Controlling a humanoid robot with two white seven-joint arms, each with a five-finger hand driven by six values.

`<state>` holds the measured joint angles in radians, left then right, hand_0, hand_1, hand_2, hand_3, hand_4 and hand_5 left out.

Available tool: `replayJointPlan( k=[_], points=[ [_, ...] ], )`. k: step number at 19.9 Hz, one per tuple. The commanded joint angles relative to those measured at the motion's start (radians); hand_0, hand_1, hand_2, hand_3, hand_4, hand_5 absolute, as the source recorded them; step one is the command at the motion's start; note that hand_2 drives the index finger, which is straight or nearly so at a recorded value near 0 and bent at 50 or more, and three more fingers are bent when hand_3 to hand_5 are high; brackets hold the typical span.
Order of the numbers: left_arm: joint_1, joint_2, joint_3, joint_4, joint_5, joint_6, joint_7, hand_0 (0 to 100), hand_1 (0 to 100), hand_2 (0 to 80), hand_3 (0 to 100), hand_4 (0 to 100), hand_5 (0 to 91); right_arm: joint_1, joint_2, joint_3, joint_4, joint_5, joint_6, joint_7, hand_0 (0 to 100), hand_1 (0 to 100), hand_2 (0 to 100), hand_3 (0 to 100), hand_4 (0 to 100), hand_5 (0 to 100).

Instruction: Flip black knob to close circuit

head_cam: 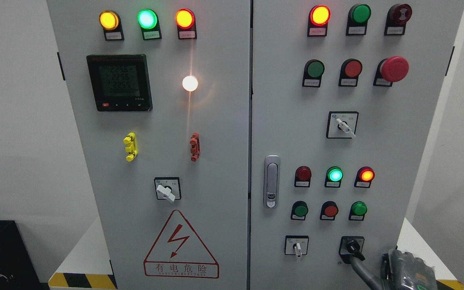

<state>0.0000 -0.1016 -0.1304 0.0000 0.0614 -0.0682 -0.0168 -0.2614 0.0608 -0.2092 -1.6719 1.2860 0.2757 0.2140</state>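
1. While the right hand (407, 268) is seen at the lower right corner of the head view, one grey finger (361, 268) is stretched up and to the left, and its tip is laid against the black knob (353, 245); the other fingers are bunched low by the palm, so nothing is clasped, and contact is made by that single finger alone.
2. The black knob is found at the bottom right of the right-hand door of the control cabinet (417, 141), just to the right of a white-handled selector switch (297, 246) and below a row of three small push buttons (359, 209).
3. The lever of the knob is seen tilted down toward the right, so a turning push across its side is judged to be called for, not a press into the panel.
4. The fingertip is best kept on the flank of the lever, close to its outer end, so that more turning force is gained and slipping off is made less likely.
5. The push is best made slowly until a detent is felt, and the neighbouring white-handled selector switch is to be left untouched.
6. The left hand is not seen in the view.
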Motion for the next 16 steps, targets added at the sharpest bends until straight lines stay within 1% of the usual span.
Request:
replayJointPlan(
  k=[1, 10, 16],
  points=[
    [0.022, 0.0, 0.0, -0.023, 0.0, -0.001, 0.0, 12, 56, 0.0, 0, 0, 0.0, -0.006, -0.001, -0.002, -0.002, -0.002, -0.004, -0.002, 0, 0, 88, 100, 88, 92],
    [0.022, -0.001, 0.0, -0.023, 0.0, -0.001, 0.0, 12, 56, 0.0, 0, 0, 0.0, -0.004, 0.001, -0.001, -0.002, -0.005, -0.004, -0.002, 0, 0, 88, 100, 88, 92],
    [0.022, 0.0, 0.0, -0.023, 0.0, -0.001, 0.0, 12, 56, 0.0, 0, 0, 0.0, 0.004, 0.001, 0.011, -0.005, -0.007, -0.006, -0.004, 0, 0, 88, 100, 88, 92]
  ],
)
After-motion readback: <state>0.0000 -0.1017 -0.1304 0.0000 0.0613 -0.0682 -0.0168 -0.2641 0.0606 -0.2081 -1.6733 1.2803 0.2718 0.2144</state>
